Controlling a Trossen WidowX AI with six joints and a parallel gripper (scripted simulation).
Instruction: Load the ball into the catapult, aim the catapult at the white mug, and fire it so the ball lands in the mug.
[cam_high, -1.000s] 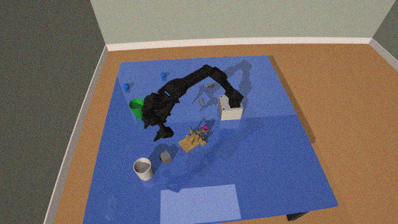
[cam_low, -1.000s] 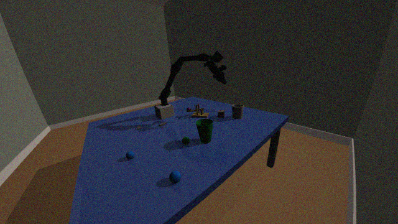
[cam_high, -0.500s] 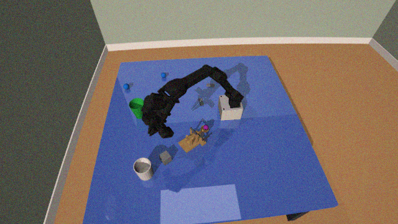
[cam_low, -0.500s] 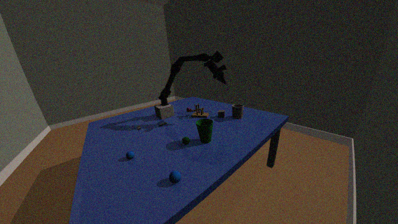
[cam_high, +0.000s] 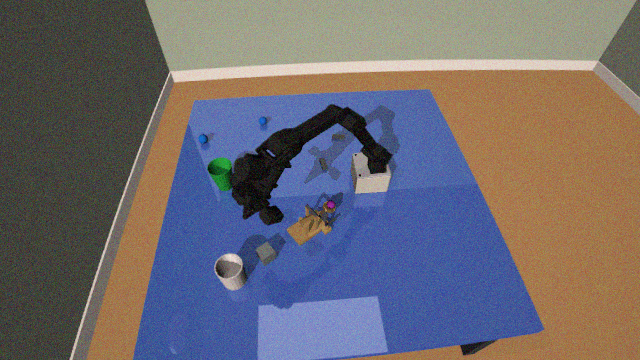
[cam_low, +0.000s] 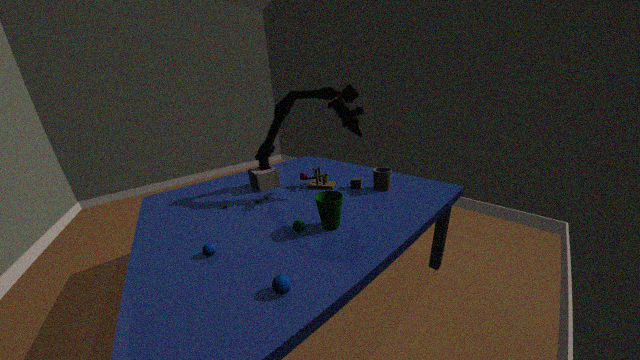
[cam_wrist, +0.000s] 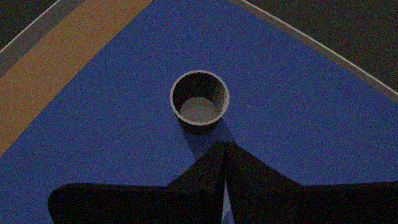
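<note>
Ball (cam_high: 331, 205) (cam_low: 303, 176), the magenta one, sits in the cup of the catapult (cam_high: 302, 230) (cam_low: 321, 185), on the side nearer the arm's base, well apart from the jaws. From where I stand, the gripper (cam_high: 246, 216) (cam_low: 360, 134) (cam_wrist: 223, 149) looks pinched right shut, its tips meeting with nothing caught between them, up in the air above the table (cam_high: 425, 250) (cam_low: 240, 300). The white mug (cam_high: 236, 277) (cam_low: 382, 180) (cam_wrist: 198, 129) stands upright, its mouth open to the wrist camera just beyond those tips. Between the catapult and the mug sits a grey block (cam_high: 266, 253) (cam_low: 355, 183), right in the way along the table. A green cup (cam_high: 224, 177) (cam_low: 330, 212) stands upright with a green ball (cam_low: 298, 226) near it, and farther along lie two blue balls, one (cam_high: 263, 121) (cam_low: 209, 249) and another (cam_high: 203, 139) (cam_low: 281, 284). The black arm (cam_high: 315, 125) (cam_low: 277, 120) climbs from its pale base (cam_high: 356, 185) (cam_low: 265, 182), bends high over the table and reaches out nearly level, with the gripper slanting down at the end.
</note>
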